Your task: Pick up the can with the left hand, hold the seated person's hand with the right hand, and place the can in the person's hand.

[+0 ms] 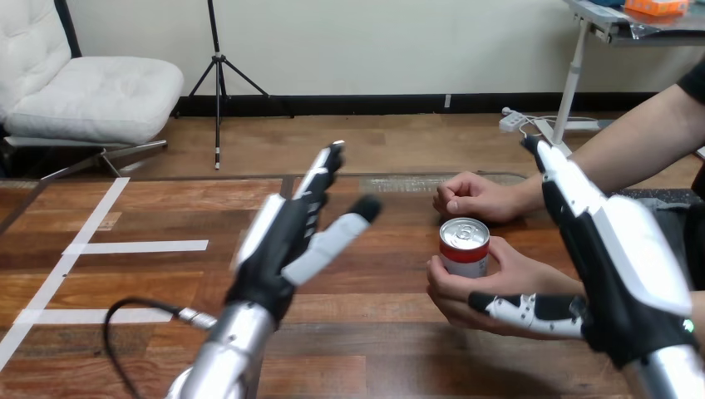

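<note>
Can: the can is seen upright in the person's hand, which is gripping it from the side at the right side of the surface, its fingers curled round the can's lower wall.

Left hand: the left hand is raised over the middle of the surface, well apart from the can, with fingers straight and spread and nothing carried in it.

Right hand: the right hand is raised well above the surface, nearer the camera than the person's hand. Its fingers are stretched straight, pointing away from the robot, and its thumb only overlaps the person's hand in the view, held in the air above it. No curl round the palm or wrist can be made out, so a true clasp is not confirmed.

Person's other hand: a loose fist is rested on the surface just beyond the can, touching neither the can nor the robot.

Done: the pick-up and the hand-over are judged complete, since the can is lodged in the person's palm and has been let go by the left hand.

Left: little (if anything) is judged to remain, apart from the right hand being drawn back and both arms being brought to rest.

Risk: the can might be tipped if the person's hand is jogged by the right hand as it is drawn back.
</note>
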Motion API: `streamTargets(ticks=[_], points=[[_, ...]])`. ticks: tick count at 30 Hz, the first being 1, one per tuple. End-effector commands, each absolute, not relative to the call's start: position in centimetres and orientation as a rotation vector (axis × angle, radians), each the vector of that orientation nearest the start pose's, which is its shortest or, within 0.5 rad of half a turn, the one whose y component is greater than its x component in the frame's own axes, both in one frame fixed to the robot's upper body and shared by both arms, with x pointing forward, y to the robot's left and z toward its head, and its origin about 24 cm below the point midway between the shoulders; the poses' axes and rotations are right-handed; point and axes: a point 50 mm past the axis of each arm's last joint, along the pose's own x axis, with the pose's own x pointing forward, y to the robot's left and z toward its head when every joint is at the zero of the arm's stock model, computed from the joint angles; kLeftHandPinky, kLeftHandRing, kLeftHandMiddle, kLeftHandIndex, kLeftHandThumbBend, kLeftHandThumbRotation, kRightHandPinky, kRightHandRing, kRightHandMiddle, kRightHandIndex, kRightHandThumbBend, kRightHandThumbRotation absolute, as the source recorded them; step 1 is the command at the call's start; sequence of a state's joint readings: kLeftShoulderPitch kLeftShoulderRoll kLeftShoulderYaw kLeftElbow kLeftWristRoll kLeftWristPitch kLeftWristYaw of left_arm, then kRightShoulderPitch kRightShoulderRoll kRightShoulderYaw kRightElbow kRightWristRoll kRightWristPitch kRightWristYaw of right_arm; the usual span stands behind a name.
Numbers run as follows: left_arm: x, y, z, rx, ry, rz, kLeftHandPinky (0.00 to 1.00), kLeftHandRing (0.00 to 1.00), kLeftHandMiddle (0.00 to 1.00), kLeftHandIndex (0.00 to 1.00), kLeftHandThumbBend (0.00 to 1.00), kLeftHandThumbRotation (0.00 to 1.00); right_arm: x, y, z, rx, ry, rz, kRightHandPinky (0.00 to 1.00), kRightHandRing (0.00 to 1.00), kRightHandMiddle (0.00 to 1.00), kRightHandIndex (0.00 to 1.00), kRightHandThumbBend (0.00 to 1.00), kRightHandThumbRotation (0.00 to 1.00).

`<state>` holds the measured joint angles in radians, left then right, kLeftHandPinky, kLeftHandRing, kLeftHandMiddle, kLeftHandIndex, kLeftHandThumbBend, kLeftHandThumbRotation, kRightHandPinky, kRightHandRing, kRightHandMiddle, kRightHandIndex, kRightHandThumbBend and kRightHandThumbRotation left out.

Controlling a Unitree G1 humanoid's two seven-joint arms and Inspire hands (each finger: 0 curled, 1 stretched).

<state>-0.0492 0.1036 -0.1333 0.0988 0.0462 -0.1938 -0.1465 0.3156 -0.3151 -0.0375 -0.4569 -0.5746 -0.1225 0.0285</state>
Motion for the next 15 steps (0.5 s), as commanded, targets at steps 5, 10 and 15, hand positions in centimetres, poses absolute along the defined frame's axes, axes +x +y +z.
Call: streamTargets(ticks=[5,10,15], points=[[25.2,14.4,6.5,0.154,-0.264,-0.267,1.00,1.00,1.00,1.00,0.88,0.86,18.4,-18.4,10.6,-0.804,-0.299,-0.010,0.96,1.00,1.00,1.00,0.75,0.06],[24.7,15.3,6.3,0.138,-0.273,-0.250,1.00,1.00,1.00,1.00,0.83,0.89,18.2,-18.2,10.5,-0.770,-0.302,-0.019,0.95,1.00,1.00,1.00,0.74,0.08],[24.1,16.0,6.1,0.120,-0.275,-0.237,1.00,1.00,1.00,1.00,0.82,0.90,18.0,-18.2,10.3,-0.736,-0.299,-0.022,0.94,1.00,1.00,1.00,0.72,0.09]])
